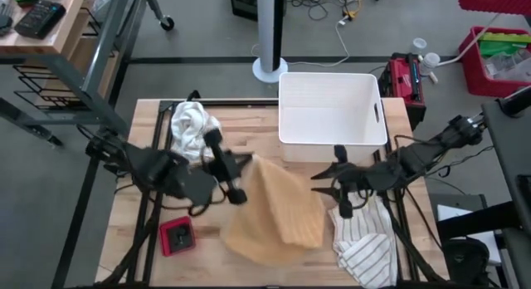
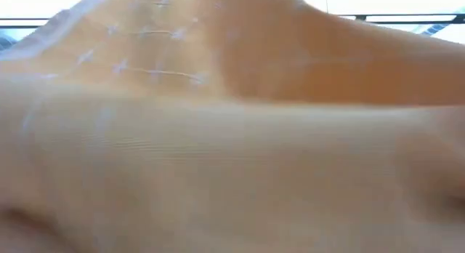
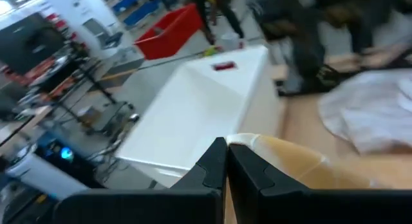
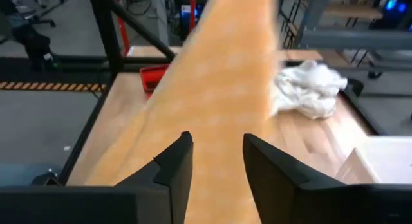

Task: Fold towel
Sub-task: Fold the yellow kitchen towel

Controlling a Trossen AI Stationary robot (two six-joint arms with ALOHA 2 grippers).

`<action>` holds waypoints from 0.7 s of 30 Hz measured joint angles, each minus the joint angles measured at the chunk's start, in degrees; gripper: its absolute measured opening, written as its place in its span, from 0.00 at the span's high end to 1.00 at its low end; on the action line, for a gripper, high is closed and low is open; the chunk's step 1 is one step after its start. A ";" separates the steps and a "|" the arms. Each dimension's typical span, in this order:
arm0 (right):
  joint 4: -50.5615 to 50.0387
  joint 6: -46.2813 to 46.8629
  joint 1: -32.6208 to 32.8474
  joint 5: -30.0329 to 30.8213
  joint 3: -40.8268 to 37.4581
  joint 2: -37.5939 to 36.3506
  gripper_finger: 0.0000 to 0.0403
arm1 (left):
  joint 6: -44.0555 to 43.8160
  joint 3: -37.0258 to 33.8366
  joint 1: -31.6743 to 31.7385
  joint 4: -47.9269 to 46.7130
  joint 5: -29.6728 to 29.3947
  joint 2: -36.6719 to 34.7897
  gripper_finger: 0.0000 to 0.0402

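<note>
An orange towel (image 1: 278, 210) hangs in the air over mid-table from its raised far corner; it fills the low view (image 2: 232, 137). My left gripper (image 1: 241, 179) is at that raised corner, shut on the cloth, as its wrist view shows (image 3: 226, 161). My right gripper (image 1: 318, 183) is open at the towel's right edge. In the right wrist view (image 4: 217, 150) the orange cloth (image 4: 225, 89) shows between and beyond its spread fingers; I cannot tell whether they touch it. My left gripper pinches the orange towel at its far corner (image 3: 250, 142), where a pale hem shows beside the shut fingers (image 3: 209, 169). It comes in roughly level from the table's left. The corner is lifted, and the cloth hangs down from it, its near part (image 1: 257, 239) in the air.
A white bin (image 1: 332, 131) stands at the far edge, right of centre. A crumpled white cloth (image 1: 191, 127) lies far left behind my left arm. A striped towel (image 1: 365, 243) lies near right under my right arm. A small red object (image 1: 177, 235) sits near left.
</note>
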 joint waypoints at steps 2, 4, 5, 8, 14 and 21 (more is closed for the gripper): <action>1.37 0.95 0.00 0.91 -0.65 1.65 0.64 | -0.20 5.06 1.06 -2.41 -1.84 0.15 1.00; 3.38 0.86 0.00 3.47 -1.28 4.22 0.62 | 0.96 9.21 2.46 -2.70 -3.86 0.16 1.00; 4.96 0.41 0.00 4.59 -1.42 5.72 0.62 | 1.77 10.95 3.21 -2.62 -4.34 0.13 1.00; 10.03 -4.38 0.07 5.95 -1.53 11.11 0.60 | 3.05 15.49 5.12 -2.71 -4.43 0.15 1.00; 25.38 -16.05 -0.30 15.09 0.56 22.02 0.61 | 4.78 21.03 7.02 -0.66 -4.45 0.99 1.00; 27.88 -15.47 -1.90 26.89 6.36 32.19 0.64 | 13.06 25.50 6.50 7.25 -3.99 4.05 1.00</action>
